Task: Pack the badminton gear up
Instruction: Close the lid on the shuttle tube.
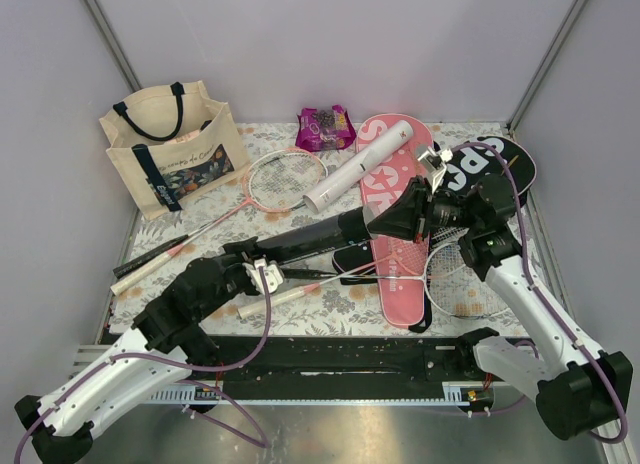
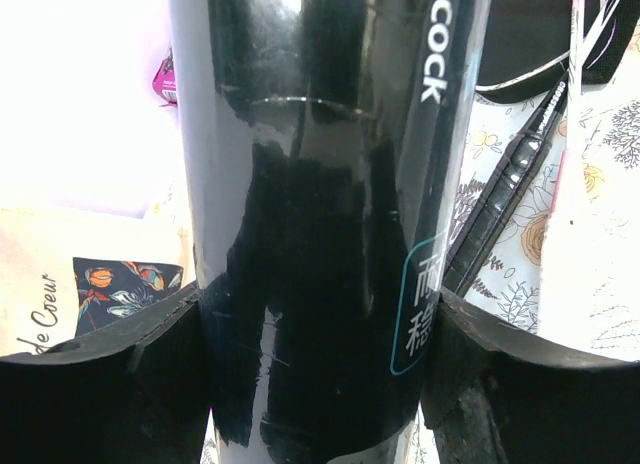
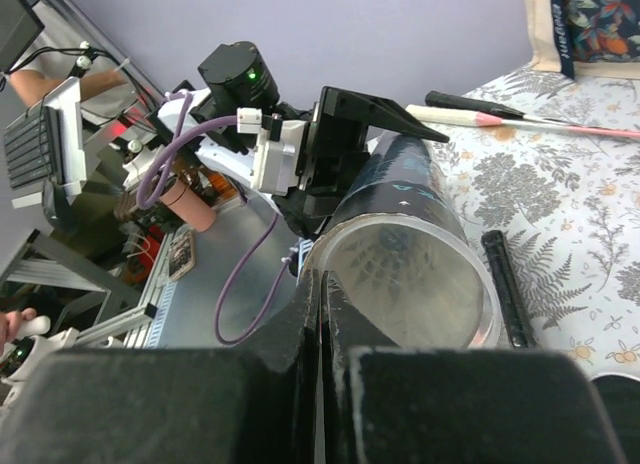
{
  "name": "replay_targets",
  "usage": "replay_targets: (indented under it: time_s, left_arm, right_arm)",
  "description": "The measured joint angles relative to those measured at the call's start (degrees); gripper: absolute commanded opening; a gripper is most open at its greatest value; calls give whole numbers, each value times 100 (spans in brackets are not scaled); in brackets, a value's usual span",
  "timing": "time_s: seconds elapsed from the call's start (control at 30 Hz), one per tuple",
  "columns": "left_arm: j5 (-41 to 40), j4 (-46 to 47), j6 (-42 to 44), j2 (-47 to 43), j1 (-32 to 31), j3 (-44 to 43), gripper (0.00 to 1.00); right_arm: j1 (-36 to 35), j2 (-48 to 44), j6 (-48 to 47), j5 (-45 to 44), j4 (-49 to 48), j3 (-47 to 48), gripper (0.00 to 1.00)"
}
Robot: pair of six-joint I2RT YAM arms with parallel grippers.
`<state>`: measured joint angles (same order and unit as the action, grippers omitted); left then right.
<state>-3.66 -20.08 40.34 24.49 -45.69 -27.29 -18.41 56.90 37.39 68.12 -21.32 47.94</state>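
a robot lab test cell, not a home. plain lavender wall panels (image 1: 330, 44) meet at bare aluminium corner posts (image 1: 108, 34) around a counter (image 1: 350, 309) covered with a floral cloth. a slotted metal rail (image 1: 320, 389) runs along its near edge. behind the arms, the right wrist view shows purple cables (image 3: 158, 164) and loose electronics (image 3: 45, 144) on metal framing.

black tube (image 1: 320, 236) spanning centre, tote (image 1: 170, 149) back-left

walls: back wall (image 1: 330, 44) and side walls (image 1: 45, 184) plain pale lavender | frame: bare metal posts (image 1: 112, 39) in the back corners | tabletop: white floral cloth (image 1: 340, 309) | near edge: black rail (image 1: 330, 362), then brushed metal surface (image 1: 350, 434) | light: soft, even
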Motion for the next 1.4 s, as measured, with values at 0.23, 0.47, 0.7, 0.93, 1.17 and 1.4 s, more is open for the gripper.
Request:
replay_targets:
  time_s: [0.23,0.47,0.7,0.93,1.17,1.4]
  left_arm:
    - [7,15,96,-61,0,2,42]
    - [4,28,249,-415,0,33,42]
    - [-24,44,323,-546,0,70,41]
    - [-20,57,420,-682,0,118,41]
    - [-2,33,490,-852,0,164,41]
    - [-39,-94,481,-859,7,164,41]
  right_arm:
    - [-195,122,621,247,-730,-7,0]
    - [-260,341,1609,415,-1858,-15,0]
    - [-492,673,2695,540,-3077,-15,0]
    - [-702,774,3351,616,-3764,-15,0]
    - [-785,846,3641,649,-3965,-11,0]
    - [-962,1047,3797,658,-4065,7,0]
